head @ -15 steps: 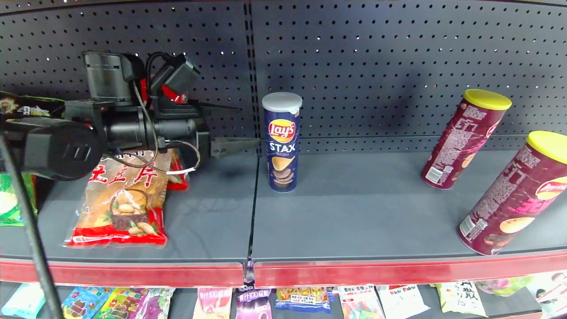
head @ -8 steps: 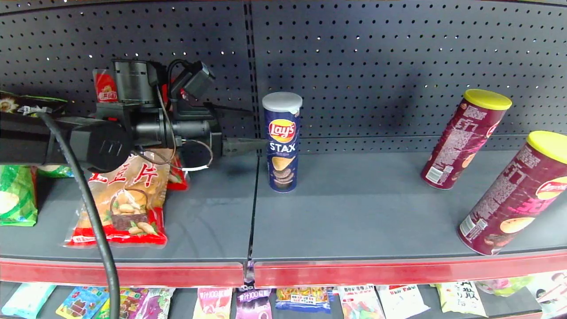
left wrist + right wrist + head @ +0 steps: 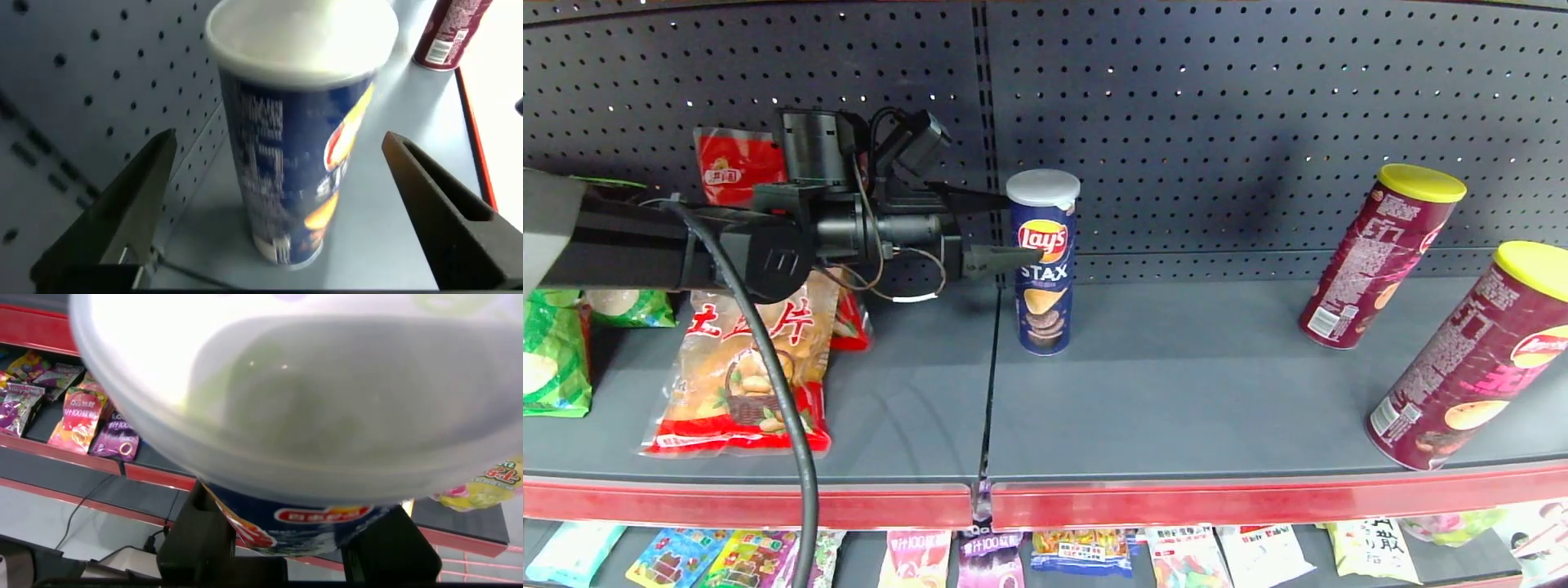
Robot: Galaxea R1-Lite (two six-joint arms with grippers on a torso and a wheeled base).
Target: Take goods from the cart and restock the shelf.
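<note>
Blue chip can between spread fingers of left gripper

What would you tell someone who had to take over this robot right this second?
Left gripper: open, one finger on each side of the upright blue can on the shelf; no contact shows in the left wrist view.
Right gripper: shut on a second can with a pale lid.
Done: the blue can stands on the shelf, with a maroon can and another to its right.
Left: probably close the left gripper on the blue can, then set the second can on the shelf.
</note>
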